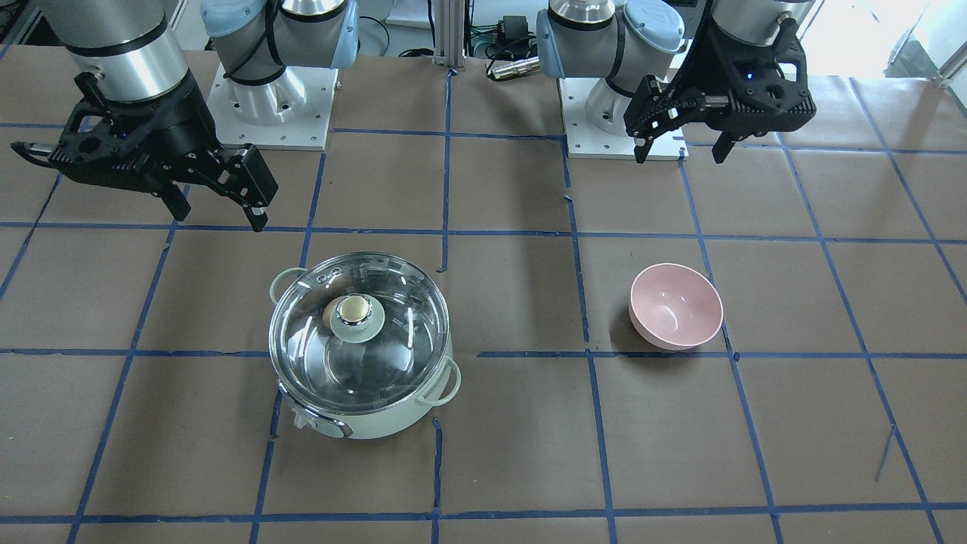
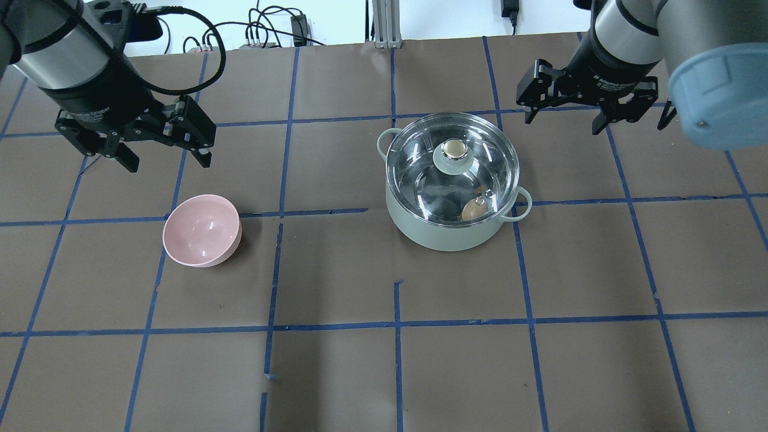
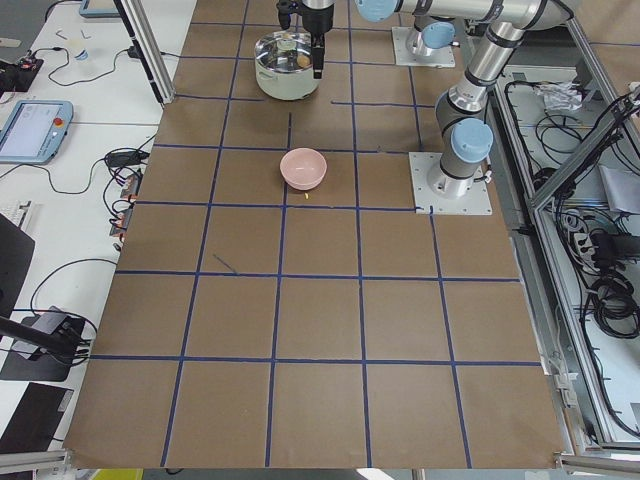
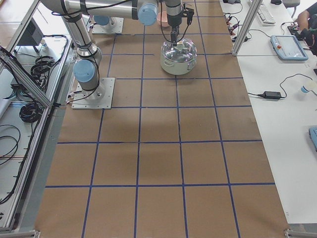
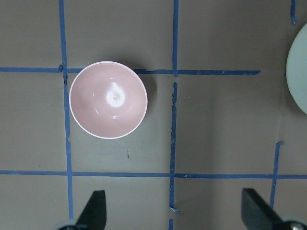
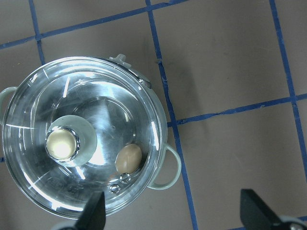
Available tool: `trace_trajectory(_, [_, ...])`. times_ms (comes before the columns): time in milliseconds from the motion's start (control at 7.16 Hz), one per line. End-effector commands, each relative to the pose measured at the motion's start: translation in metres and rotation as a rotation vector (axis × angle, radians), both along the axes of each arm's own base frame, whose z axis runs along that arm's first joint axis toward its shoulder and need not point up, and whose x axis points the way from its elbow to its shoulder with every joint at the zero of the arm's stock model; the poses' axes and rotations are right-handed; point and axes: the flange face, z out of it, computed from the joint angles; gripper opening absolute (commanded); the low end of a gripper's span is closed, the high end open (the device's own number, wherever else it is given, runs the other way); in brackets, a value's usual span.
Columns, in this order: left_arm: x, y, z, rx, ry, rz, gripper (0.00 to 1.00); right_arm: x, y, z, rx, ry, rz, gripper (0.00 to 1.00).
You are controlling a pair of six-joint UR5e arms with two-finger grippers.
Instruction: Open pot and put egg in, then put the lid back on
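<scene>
My left gripper (image 2: 167, 161) hangs open near the bowl (image 2: 201, 231); my right gripper (image 2: 564, 123), open too, hangs by the pot (image 2: 447, 237), whose seated lid (image 2: 420, 156) covers the egg (image 2: 473, 210) inside.

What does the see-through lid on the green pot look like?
The lid is a big round disc of clear glass with a shiny metal edge. In its middle sits a pale green knob with a gold top. It lies flat on the mint-green pot, closing it. Through the glass you can see the brown egg inside. Only the pot touches it.
</scene>
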Motion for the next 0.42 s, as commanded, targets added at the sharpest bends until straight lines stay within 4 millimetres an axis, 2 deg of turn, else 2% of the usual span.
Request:
trace_trajectory(0, [0.0004,0.0002,0.0002,0.0,-0.004,0.0,1.0,0.0007,-0.0046,0.0086,-0.014,0.002,0.002,1.0])
trace_trajectory(279, [0.0003,0.0003,-0.0005,0.001,-0.003,0.0,1.0,0.0011,-0.0048,0.0032,-0.003,-0.001,0.01,1.0])
